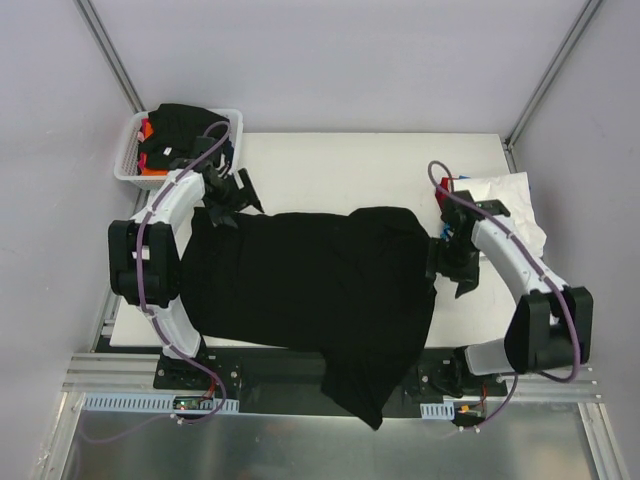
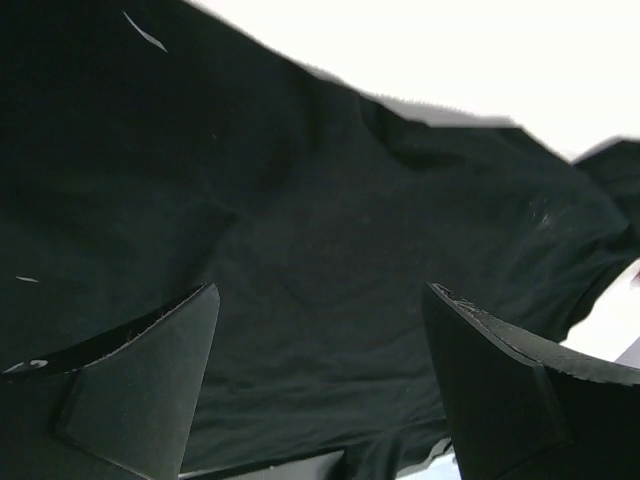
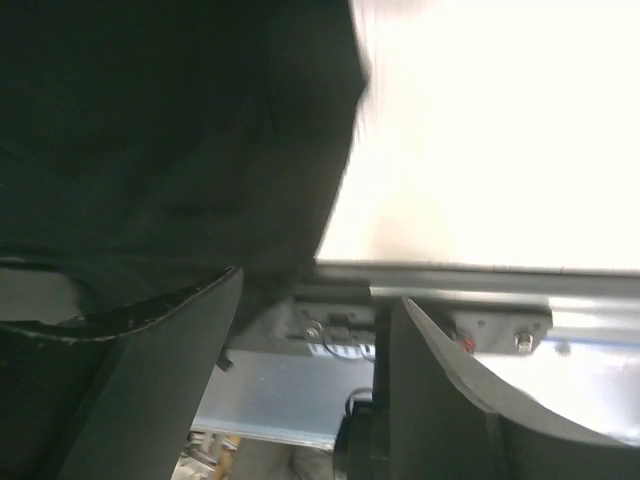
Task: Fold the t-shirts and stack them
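Left wrist view: the left gripper [image 2: 320, 290] hangs with jaws spread wide and empty, just above the large black t-shirt [image 2: 300, 200]. Right wrist view: the right gripper [image 3: 316, 290] is parted too, nothing between its fingers, at the shirt's right edge, with the metal rail [image 3: 480, 280] beyond. From above, the black shirt lies spread across the middle of the table [image 1: 340, 165], one part hanging over the near edge between the arm bases. At the far left corner, just beyond the left gripper, a white mesh basket [image 1: 125, 165] holds black and orange cloth [image 1: 160, 130]. Far right, a crumpled white t-shirt [image 1: 505, 200] lies beside the right arm, red cloth [image 1: 445, 185] at its left edge.
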Robot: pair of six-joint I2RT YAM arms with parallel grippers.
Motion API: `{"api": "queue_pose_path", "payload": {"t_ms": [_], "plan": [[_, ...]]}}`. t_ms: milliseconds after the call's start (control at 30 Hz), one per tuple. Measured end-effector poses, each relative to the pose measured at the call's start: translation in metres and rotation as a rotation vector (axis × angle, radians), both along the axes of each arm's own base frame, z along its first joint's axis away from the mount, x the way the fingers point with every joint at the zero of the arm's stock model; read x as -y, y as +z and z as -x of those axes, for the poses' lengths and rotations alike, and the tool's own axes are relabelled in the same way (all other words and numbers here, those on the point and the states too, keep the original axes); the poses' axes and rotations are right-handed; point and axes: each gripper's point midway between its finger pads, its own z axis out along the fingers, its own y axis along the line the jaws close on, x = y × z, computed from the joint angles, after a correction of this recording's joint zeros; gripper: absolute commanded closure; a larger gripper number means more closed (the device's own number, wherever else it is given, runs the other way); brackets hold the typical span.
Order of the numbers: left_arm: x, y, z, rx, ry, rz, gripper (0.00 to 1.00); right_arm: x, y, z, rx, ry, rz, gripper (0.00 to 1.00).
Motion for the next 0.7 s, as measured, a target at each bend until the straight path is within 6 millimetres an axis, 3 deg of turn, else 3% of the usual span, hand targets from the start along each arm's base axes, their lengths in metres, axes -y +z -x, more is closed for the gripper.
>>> {"api": "queue_pose_path", "payload": {"t_ms": [133,167,233,267,300,400,567,700], "plan": [[0.019,-0.006,0.014,-0.035,-0.032,0.019,0.18,0.001,-0.004,-0.048,0.010,-0.022,-0.083,0.37],[0.023,-0.008,0.019,-0.044,-0.038,0.023,0.24,0.000,-0.007,-0.060,0.008,-0.016,-0.101,0.42],[0.028,-0.011,0.032,-0.067,-0.045,0.029,0.30,-0.005,-0.014,-0.081,0.005,-0.009,-0.150,0.62],[0.030,-0.012,0.040,-0.079,-0.047,0.029,0.37,-0.009,-0.019,-0.090,0.007,-0.005,-0.176,0.73],[0.031,-0.013,0.047,-0.089,-0.050,0.027,0.71,-0.013,-0.023,-0.097,0.007,-0.003,-0.200,0.97],[0.026,-0.016,0.064,-0.116,-0.045,0.004,1.00,-0.023,-0.031,-0.113,0.004,-0.006,-0.255,0.99],[0.015,-0.023,0.064,-0.135,-0.037,-0.066,1.00,-0.042,-0.036,-0.161,0.041,-0.028,-0.332,0.99],[0.016,-0.035,0.042,-0.154,-0.035,-0.077,1.00,-0.061,-0.034,-0.214,0.126,-0.010,-0.396,0.99]]}}
